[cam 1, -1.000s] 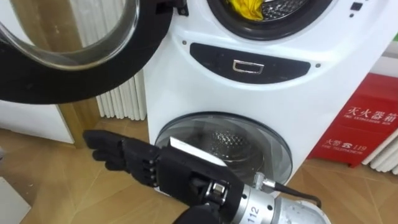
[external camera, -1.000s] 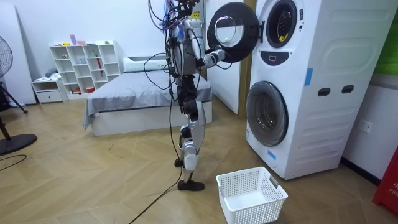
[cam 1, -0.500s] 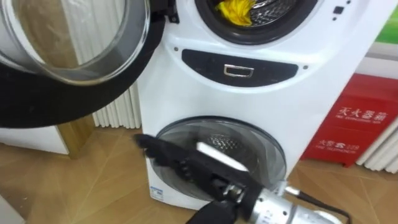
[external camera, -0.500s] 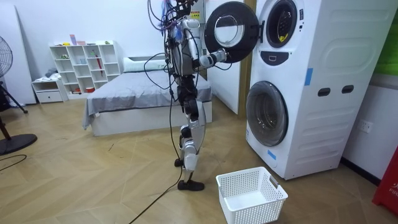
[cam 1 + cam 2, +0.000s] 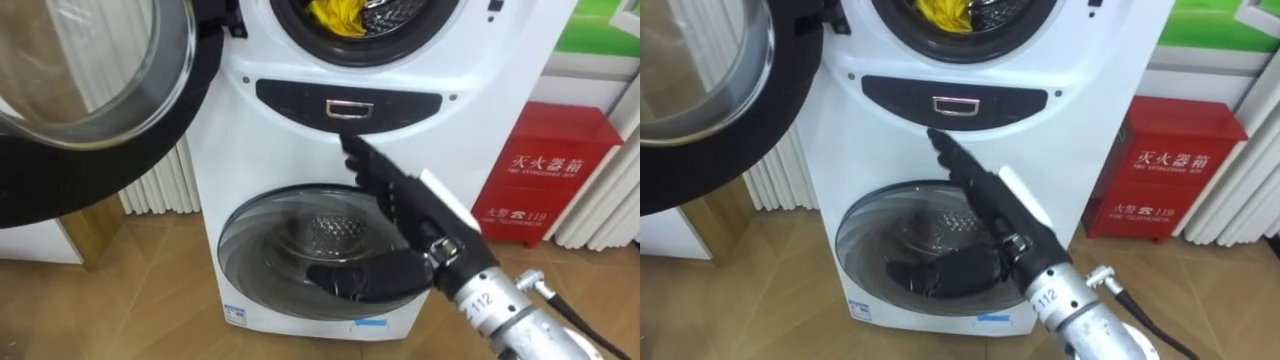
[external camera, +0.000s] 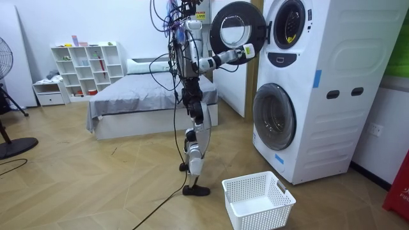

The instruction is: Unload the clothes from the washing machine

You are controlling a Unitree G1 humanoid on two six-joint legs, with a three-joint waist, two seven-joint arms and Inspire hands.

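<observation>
Black right hand (image 5: 412,218) hovering fingers straight and released before tall white stacked washing machine (image 5: 500,100), crumpled yellow cloth (image 5: 335,12) lying inside upper drum, round black-rimmed glass door (image 5: 70,190) hanging open at left.

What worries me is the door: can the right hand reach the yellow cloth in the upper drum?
Probably yes: the door hangs wide open, and nothing lies between the right hand and the yellow cloth.

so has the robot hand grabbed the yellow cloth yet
No, the right robot hand is stretched open below the crumpled yellow cloth, not touching it.
</observation>
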